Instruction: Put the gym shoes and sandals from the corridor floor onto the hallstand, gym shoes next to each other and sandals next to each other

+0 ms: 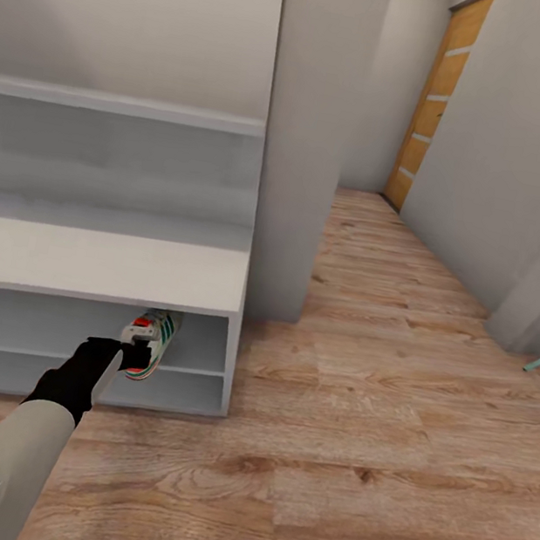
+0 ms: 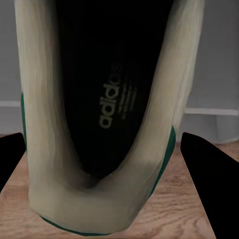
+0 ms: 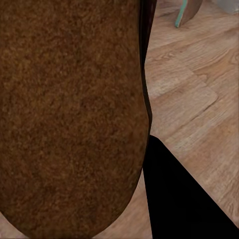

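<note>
Wood-plank corridor floor (image 1: 383, 432) runs under us toward an orange door (image 1: 435, 104) at the far end. Nearest, our left end effector (image 1: 133, 356) is closed on a gym shoe (image 1: 149, 342) at the lower bay mouth of the pale hallstand (image 1: 103, 263); its wrist view looks into the shoe's dark insole (image 2: 112, 99). Our right wrist view shows a brown sandal (image 3: 69, 114) pressed against one dark finger (image 3: 179, 199), apparently held above the planks.
</note>
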